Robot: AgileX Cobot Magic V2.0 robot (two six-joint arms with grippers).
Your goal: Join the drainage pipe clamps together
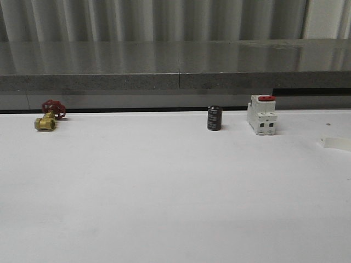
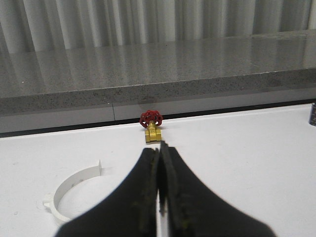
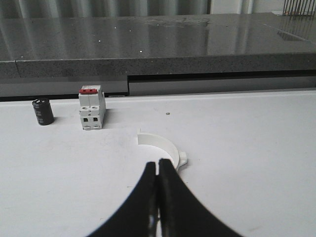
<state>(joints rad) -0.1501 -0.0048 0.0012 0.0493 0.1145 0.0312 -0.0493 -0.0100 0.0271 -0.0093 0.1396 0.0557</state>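
Note:
One white half-ring drainage pipe clamp (image 2: 74, 185) lies flat on the white table, beside the black fingers of my left gripper (image 2: 159, 148), which is shut on nothing. The other white clamp (image 3: 162, 145) lies just beyond the tips of my right gripper (image 3: 158, 162), which is also shut and empty; part of this clamp is hidden behind the fingers. In the front view a piece of that clamp (image 1: 336, 143) shows at the right edge of the table.
A brass valve with a red handwheel (image 1: 48, 116) sits at the back left. A black cylinder (image 1: 214, 118) and a white breaker with a red top (image 1: 261, 114) stand at the back right. A grey stone ledge (image 1: 175, 66) runs behind the table.

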